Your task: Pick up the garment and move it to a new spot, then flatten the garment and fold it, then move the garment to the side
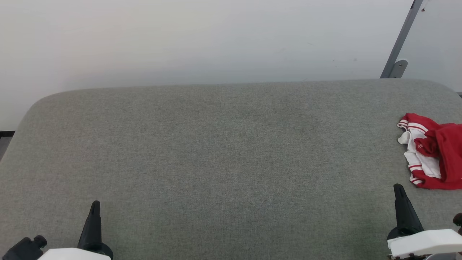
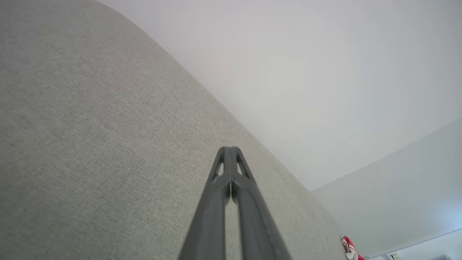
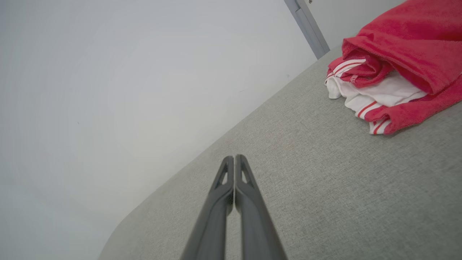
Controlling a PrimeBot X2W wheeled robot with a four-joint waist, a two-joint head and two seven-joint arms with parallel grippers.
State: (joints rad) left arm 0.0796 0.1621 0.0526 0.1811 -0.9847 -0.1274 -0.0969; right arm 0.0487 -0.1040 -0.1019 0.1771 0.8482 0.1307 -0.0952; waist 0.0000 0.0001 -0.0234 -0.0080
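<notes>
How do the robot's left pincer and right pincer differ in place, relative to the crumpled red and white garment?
Side: the dark two-fingered left pincer is at the near left of the grey fabric surface, the right pincer at the near right. Distance: the left pincer is far from the crumpled red and white garment; the right pincer is close to it, not touching. Both are shut and empty.

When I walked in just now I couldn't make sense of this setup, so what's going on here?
A two-armed robot faces a grey fabric surface and is handling nothing. A red and white garment lies crumpled at the surface's right edge, untouched. The left pincer and right pincer are both shut and empty, near the robot's side of the surface. The right one is closer to the garment. The pick-up has not begun.
</notes>
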